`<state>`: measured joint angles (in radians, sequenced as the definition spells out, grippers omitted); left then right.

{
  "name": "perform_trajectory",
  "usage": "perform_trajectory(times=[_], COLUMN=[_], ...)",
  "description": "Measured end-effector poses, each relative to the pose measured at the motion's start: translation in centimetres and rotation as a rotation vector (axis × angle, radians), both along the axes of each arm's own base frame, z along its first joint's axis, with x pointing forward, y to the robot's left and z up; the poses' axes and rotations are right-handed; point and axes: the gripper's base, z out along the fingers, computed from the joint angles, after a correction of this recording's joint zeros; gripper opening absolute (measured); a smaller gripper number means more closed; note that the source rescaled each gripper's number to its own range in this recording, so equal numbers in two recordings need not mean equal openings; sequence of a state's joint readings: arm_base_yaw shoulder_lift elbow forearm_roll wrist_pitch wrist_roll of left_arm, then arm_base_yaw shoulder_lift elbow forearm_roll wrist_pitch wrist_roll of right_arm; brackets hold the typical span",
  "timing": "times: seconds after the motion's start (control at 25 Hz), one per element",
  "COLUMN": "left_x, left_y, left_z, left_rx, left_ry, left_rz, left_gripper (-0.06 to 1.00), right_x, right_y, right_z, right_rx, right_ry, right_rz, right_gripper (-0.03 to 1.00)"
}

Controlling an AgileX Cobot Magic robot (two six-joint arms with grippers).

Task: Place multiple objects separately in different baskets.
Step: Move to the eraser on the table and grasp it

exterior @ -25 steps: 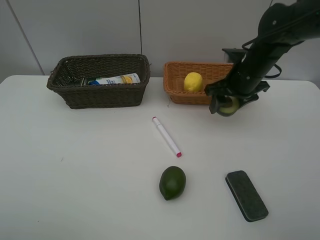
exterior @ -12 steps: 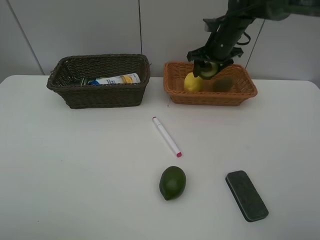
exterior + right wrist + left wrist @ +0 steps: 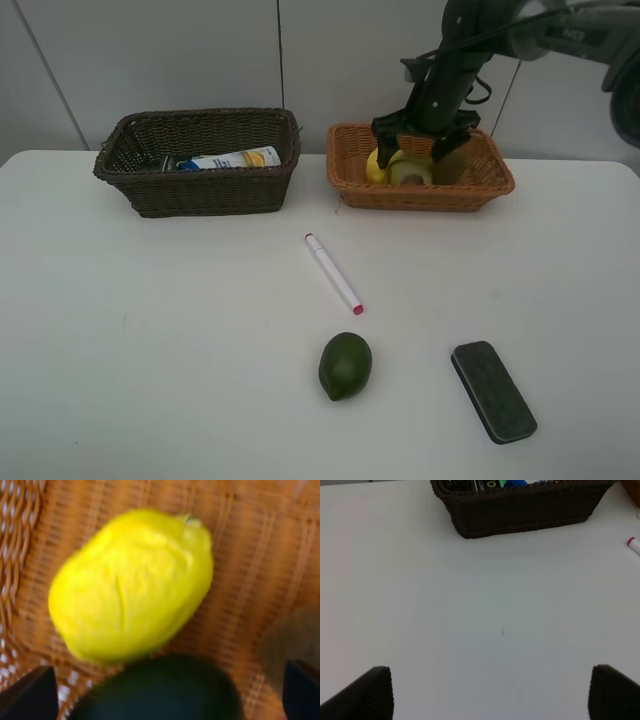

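Observation:
My right gripper (image 3: 412, 150) stands open inside the orange-tan basket (image 3: 480, 190), its fingers spread over the halved avocado (image 3: 410, 173). That half lies loose beside the yellow lemon (image 3: 378, 165). In the right wrist view the lemon (image 3: 132, 582) fills the middle and the avocado's dark skin (image 3: 165, 692) sits between the fingers without touching them. A brown shape, probably the kiwi (image 3: 447, 168), lies deeper in the basket. The whole avocado (image 3: 345, 365), marker (image 3: 333, 273) and eraser (image 3: 493, 390) lie on the table. My left gripper (image 3: 490, 695) is open above bare table.
The dark brown basket (image 3: 200, 190) at the back left holds a blue-capped white bottle (image 3: 232, 159) and a dark green bottle (image 3: 160, 162). In the left wrist view that basket (image 3: 520, 515) is ahead, with the marker's pink tip (image 3: 633, 544) at the edge.
The right arm carried the halved avocado from in front of the orange-tan basket up over it, lowered it beside the lemon and opened its fingers. The left gripper stayed still.

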<state>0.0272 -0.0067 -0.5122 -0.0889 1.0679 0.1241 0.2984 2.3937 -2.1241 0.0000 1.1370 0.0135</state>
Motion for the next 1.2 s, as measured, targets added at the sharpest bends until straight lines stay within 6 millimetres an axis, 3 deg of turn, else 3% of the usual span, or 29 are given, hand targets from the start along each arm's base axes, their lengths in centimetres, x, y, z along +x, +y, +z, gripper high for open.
perform_trajectory(times=[0.2,0.36,0.52,0.64,0.76,0.88,1.04,1.2], left_x=[0.0,0.0,0.0,0.0,0.0,0.0,0.0,0.0], left_y=[0.0,0.0,0.0,0.0,0.0,0.0,0.0,0.0], left_z=[0.0,0.0,0.0,0.0,0.0,0.0,0.0,0.0], left_rx=[0.0,0.0,0.0,0.0,0.0,0.0,0.0,0.0], left_ry=[0.0,0.0,0.0,0.0,0.0,0.0,0.0,0.0], left_rz=[0.0,0.0,0.0,0.0,0.0,0.0,0.0,0.0], left_gripper=[0.99,0.99,0.99,0.99,0.99,0.99,0.99,0.99], right_x=[-1.2,-3.3,-7.5,-11.7,-15.6,-19.1,-22.6,-25.1], right_y=[-0.4,-1.0,-2.3,-3.3,-4.4,-5.4,-5.7,-5.0], right_z=[3.7,7.0,8.9,8.7,7.1,4.2,0.2,-2.6], right_rx=[0.001,0.013,0.005,-0.02,-0.055,-0.092,-0.085,-0.094], right_ry=[0.002,-0.022,0.022,0.099,0.201,0.34,0.474,0.485], right_rz=[-0.007,-0.022,-0.046,-0.043,-0.041,-0.045,-0.057,-0.019], right_gripper=[0.99,0.99,0.99,0.99,0.99,0.99,0.99,0.99])
